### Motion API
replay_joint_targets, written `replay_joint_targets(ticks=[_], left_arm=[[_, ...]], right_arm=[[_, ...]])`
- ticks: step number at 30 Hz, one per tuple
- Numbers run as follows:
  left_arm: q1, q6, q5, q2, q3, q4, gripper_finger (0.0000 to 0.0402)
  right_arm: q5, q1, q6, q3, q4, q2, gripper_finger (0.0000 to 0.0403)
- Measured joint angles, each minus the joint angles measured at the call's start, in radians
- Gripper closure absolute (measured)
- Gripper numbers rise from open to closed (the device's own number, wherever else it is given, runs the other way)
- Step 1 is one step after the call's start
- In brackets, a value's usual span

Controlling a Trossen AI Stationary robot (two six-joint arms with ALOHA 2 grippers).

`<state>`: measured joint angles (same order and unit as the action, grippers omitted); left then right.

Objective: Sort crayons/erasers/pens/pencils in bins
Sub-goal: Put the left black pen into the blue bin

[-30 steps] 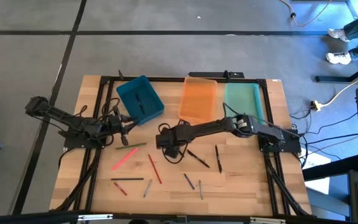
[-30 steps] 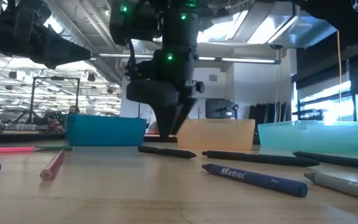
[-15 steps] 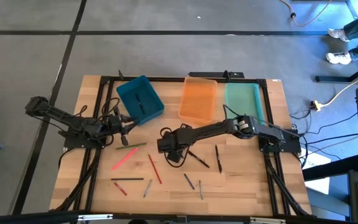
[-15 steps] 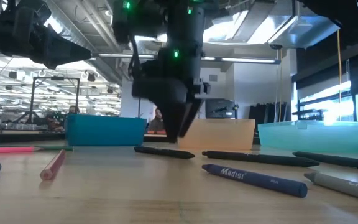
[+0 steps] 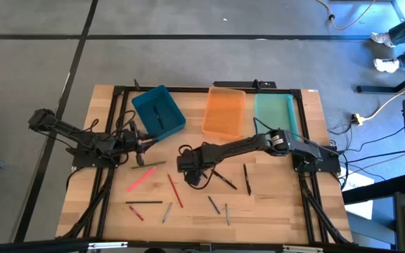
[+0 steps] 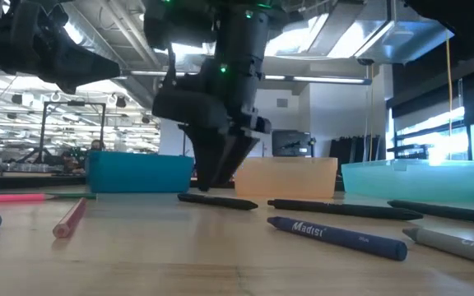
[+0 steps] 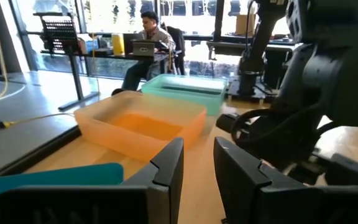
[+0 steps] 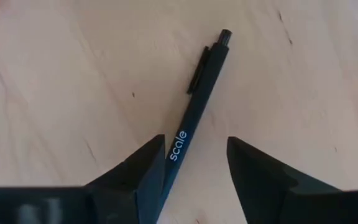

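Note:
My right gripper [image 8: 194,167] is open and points down over a black pen [image 8: 199,102] that lies flat on the wood, one finger on either side of its barrel. In the low view its fingertips [image 6: 210,186] stand just above that pen [image 6: 219,201]. My left gripper [image 5: 145,143] waits open near the teal-blue bin [image 5: 158,111], which holds a dark stick. The orange bin [image 5: 225,111] and the mint bin [image 5: 273,112] stand along the far edge. Pink [image 5: 139,179], green [image 5: 150,165], red [image 5: 175,190], black [image 5: 245,177] and grey [image 5: 214,204] sticks lie loose on the table.
A blue crayon [image 6: 336,234], a grey crayon [image 6: 459,242] and a red crayon [image 6: 71,218] lie toward the near edge. Black cables loop beside both arms. A black frame [image 5: 118,140] borders the table. A person sits at a desk in the room beyond [image 7: 145,37].
My right gripper has sunk a little toward the black pen and turned about its wrist, its fingertips swinging sideways over the pen. The pen and the other sticks have stayed where they were.

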<state>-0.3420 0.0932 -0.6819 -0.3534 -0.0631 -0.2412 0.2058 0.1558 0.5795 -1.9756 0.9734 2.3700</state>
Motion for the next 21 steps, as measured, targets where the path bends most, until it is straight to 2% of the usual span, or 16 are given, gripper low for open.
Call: replay_joint_targets(ticks=[7,10,21], left_arm=[[0.0,0.01,0.0,-0.001,0.0,-0.007,0.0321],[0.0,0.01,0.0,-0.001,0.0,-0.007,0.0321],[0.001,0.031,-0.033,-0.001,0.0,-0.007,0.0321]], right_arm=[[-0.104,-0.006,-0.007,0.102,-0.07,-0.01,0.0226],[-0.122,-0.016,-0.036,0.123,-0.074,-0.01,0.0238],[-0.238,-0.088,-0.147,0.072,-0.024,-0.007,0.0372]])
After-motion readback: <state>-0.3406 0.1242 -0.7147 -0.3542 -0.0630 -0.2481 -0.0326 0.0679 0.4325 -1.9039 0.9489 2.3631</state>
